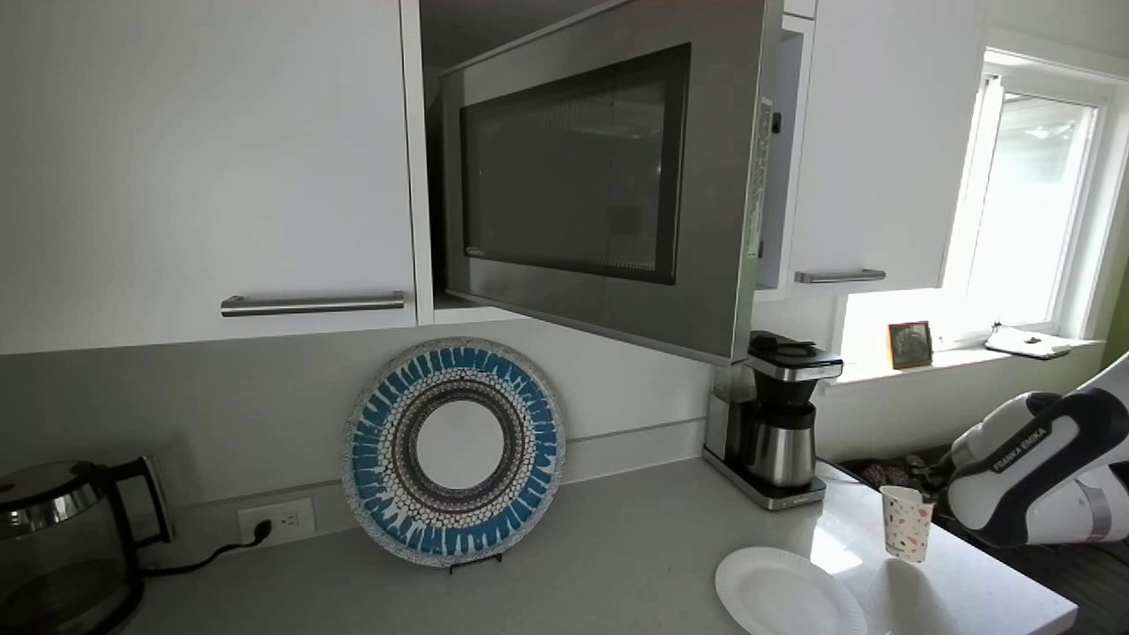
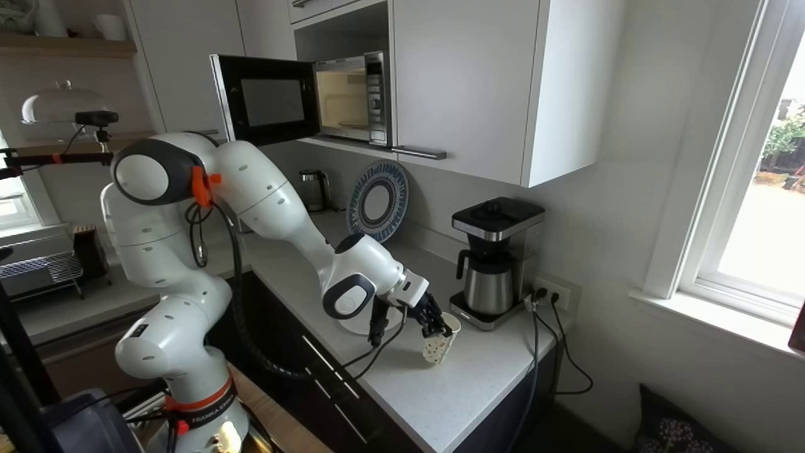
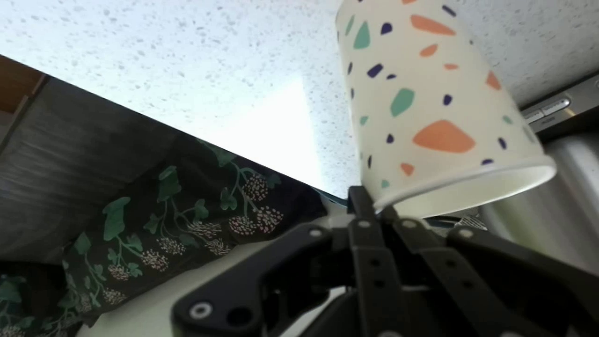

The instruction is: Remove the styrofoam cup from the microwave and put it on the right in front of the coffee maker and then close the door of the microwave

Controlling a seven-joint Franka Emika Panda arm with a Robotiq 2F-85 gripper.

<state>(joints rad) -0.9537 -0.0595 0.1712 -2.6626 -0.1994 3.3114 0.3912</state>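
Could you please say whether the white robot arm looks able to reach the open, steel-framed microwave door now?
Probably not yet: its jaws pinch the rim of the tapered, flecked cream cup, which likely needs setting down before reaching the door.

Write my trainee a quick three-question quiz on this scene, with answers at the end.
1. Multiple choice: where do the black fingers hold the cream, colour-flecked tapered cup? a) base; b) rim; c) nowhere.
2. True or false: the broad steel-framed microwave door is shut.
3. Which stands nearer the cup: the black-and-silver coffee maker or the black-handled glass jug?

Key: 1 b; 2 false; 3 coffee maker.
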